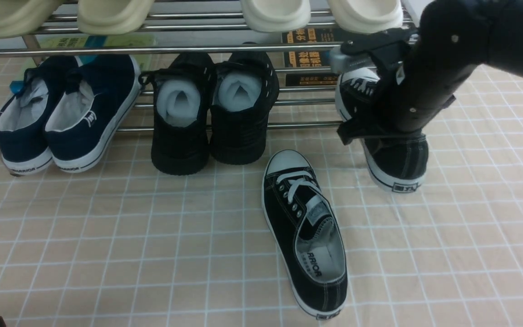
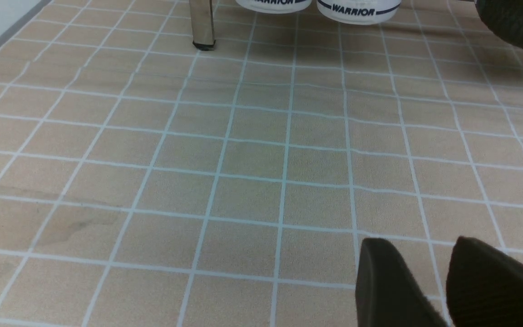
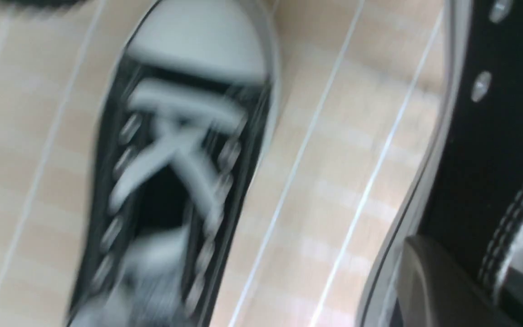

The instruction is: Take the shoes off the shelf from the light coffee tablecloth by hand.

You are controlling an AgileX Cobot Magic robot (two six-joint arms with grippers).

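Observation:
One black canvas sneaker [image 1: 304,231] with white laces lies flat on the light coffee tablecloth [image 1: 107,236], toe toward the chrome shelf [image 1: 152,50]. It shows blurred in the right wrist view [image 3: 175,159]. My right gripper [image 1: 379,131] is shut on the side wall of the second sneaker [image 1: 397,163], which hangs tilted at the shelf's right end, heel toward me. In the right wrist view, one finger [image 3: 434,286] is outside this sneaker [image 3: 493,136] and the other is inside. My left gripper [image 2: 420,277] hovers low over bare cloth [image 2: 243,181], fingers slightly apart and empty.
A navy slip-on pair [image 1: 61,118] and an all-black pair stuffed with white foam [image 1: 211,113] sit on the lower tier. Cream slippers [image 1: 107,13] rest on the upper tier. A shelf leg [image 2: 202,22] and the navy heels [image 2: 357,9] are ahead of my left gripper.

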